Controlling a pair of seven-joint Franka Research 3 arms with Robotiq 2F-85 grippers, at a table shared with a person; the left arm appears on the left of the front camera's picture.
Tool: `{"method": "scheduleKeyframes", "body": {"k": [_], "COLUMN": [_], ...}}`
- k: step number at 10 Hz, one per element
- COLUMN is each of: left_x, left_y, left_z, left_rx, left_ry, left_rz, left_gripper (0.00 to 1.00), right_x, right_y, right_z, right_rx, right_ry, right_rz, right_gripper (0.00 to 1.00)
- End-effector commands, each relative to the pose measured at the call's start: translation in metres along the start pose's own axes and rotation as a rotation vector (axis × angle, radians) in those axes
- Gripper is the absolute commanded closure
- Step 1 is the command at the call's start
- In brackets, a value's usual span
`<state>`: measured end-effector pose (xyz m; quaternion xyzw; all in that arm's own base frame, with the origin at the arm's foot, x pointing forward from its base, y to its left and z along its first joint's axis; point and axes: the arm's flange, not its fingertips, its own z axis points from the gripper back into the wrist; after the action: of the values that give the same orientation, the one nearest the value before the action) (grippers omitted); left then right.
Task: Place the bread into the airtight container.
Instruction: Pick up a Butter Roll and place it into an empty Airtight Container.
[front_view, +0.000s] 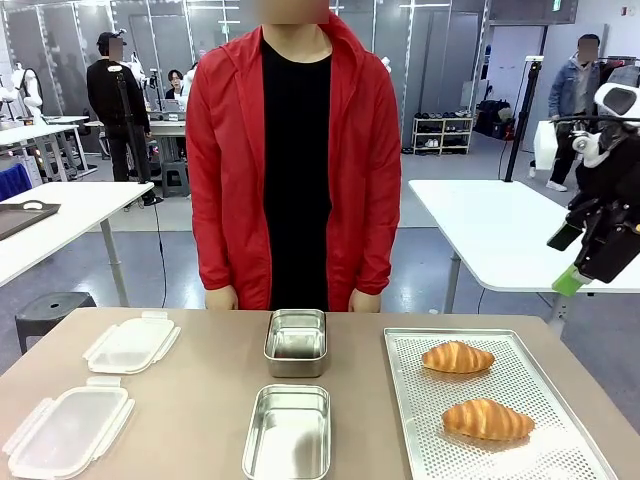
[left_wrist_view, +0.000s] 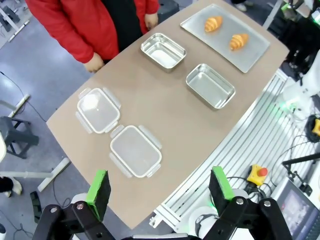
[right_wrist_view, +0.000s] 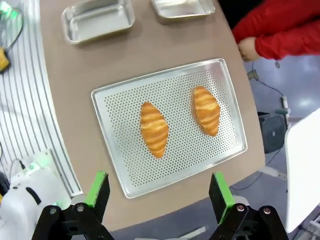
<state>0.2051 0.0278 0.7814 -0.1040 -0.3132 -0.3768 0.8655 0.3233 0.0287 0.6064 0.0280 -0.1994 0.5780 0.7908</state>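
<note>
front view: on the right of the table (front_view: 200, 400) a perforated tray (front_view: 530, 375) carries the bread, a far croissant (front_view: 457, 357) and a near croissant (front_view: 487, 419), lying apart from each other. at the middle stand a far steel container (front_view: 296, 342) and a near steel container (front_view: 288, 432), both empty. their tops are off, likely so the bread can drop straight in. the far lid (front_view: 132, 343) and near lid (front_view: 68, 430) lie well left, out of the reach path. the right gripper (front_view: 572, 275) hangs high beyond the tray's right edge. a person (front_view: 290, 150) in a red jacket stands at the far edge, arms down, leaving the work to the arms

left wrist view: the left gripper (left_wrist_view: 159, 187) is spread wide and holds nothing. it sits high off the table's near left corner, looking over both lids and both containers, and seems parked out of the way

right wrist view: the green pads stand wide apart with nothing between them, looking down on the tray from above its right rim. the near croissant lies closest to the line between the pads, so it looks the likely first pick. nothing has been picked up yet, and the gripper would have to come down before closing
</note>
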Motion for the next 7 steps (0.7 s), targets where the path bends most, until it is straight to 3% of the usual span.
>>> {"method": "scheduleKeyframes", "body": {"k": [1, 3, 5, 7], "left_x": [0.002, 0.002, 0.002, 0.002], "left_y": [0.000, 0.000, 0.000, 0.000], "left_z": [0.001, 0.001, 0.001, 0.001], "left_rx": [0.000, 0.000, 0.000, 0.000], "left_ry": [0.000, 0.000, 0.000, 0.000], "left_rz": [-0.002, -0.002, -0.002, -0.002], "left_gripper": [0.00, 0.00, 0.00, 0.00], "right_x": [0.010, 0.018, 0.018, 0.015], "right_y": [-0.011, -0.010, -0.009, -0.007], "right_z": [-0.017, -0.053, -0.093, -0.134], "right_rx": [0.009, 0.025, 0.081, 0.056], "right_ry": [0.077, 0.112, 0.117, 0.206], "right_rz": [0.206, 0.292, 0.264, 0.232], "right_gripper": [0.00, 0.00, 0.00, 0.00]}}
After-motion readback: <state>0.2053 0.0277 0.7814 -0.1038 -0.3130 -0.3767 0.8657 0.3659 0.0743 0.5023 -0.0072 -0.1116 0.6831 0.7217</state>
